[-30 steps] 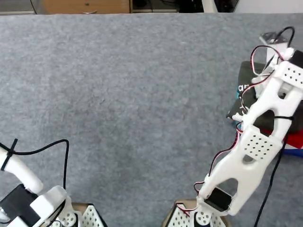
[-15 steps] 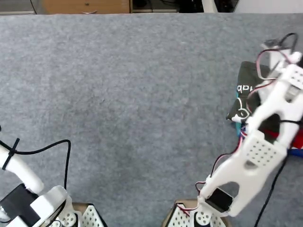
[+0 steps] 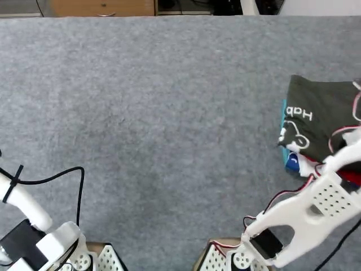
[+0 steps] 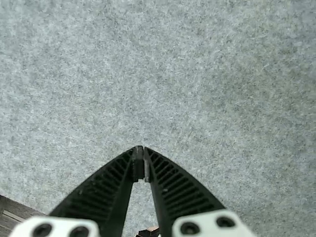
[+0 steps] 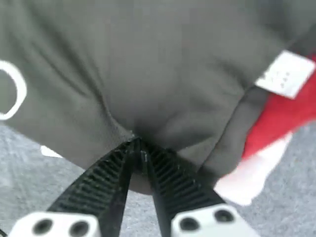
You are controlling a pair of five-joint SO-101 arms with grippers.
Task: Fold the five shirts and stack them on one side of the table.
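Left arm [image 3: 28,209]: white plastic, black cable looped over it, folded low at the table's near left corner; left gripper [image 4: 139,165]: black ribbed fingers, tips pressed together, poised over the table cover [image 4: 207,74], a grey felt-like nap.

Right arm [image 3: 316,206]: white perforated links, red and white wiring, slanting from its near base out to the right edge; right gripper [image 5: 137,148]: like black ribbed fingers, tips pressed together against the creased edge of the dark shirt [image 5: 148,64]; cannot tell whether cloth is caught between them.

Stack [image 3: 316,135]: on the table's right side, mid-depth; soft folded cloth, roughly rectangular; dark shirt uppermost, white print toward the edge facing the table's middle, that edge running near to far; long axis not judgeable, cut off at the right; white label [image 5: 286,74] at one corner; red layer [image 5: 276,118], white layer [image 5: 247,182] and blue layer [image 3: 291,162] peeping out beneath.

Wooden cabinet [image 3: 101,8]: beyond the far edge.
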